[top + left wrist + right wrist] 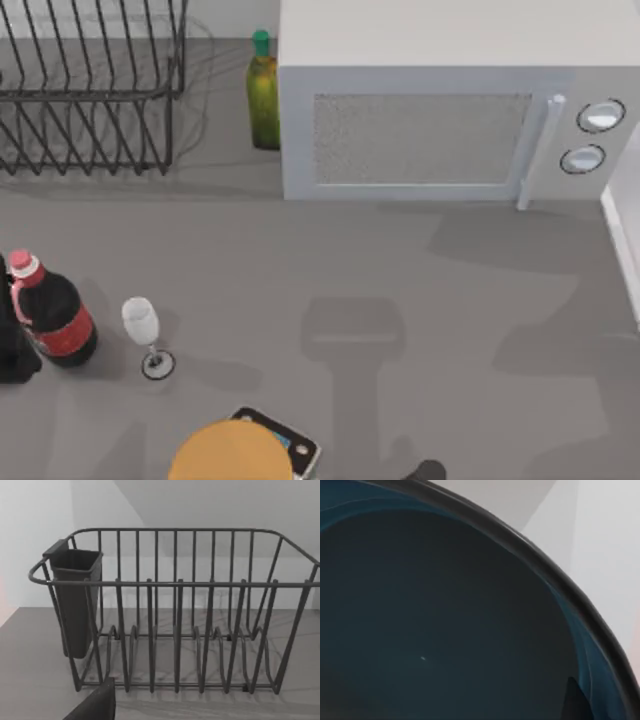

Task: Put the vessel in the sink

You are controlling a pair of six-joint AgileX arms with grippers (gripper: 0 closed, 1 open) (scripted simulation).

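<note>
The teal bowl [435, 625] sits right against the right wrist camera, its dark rim arcing toward that view's lower right; being round, it has no long axis. Whether it is gripped I cannot tell. The sink's pale rim [622, 250] lies at the top view's right edge, so delivery remains.

**No readable writing anywhere**

The dark cola bottle [55, 315] near the left edge of the counter [400, 300] carries a red label band, but no letters can be made out on it. The microwave [450, 100] at the back edge shows two round knobs [592, 136] without legible numbers or marks.
</note>
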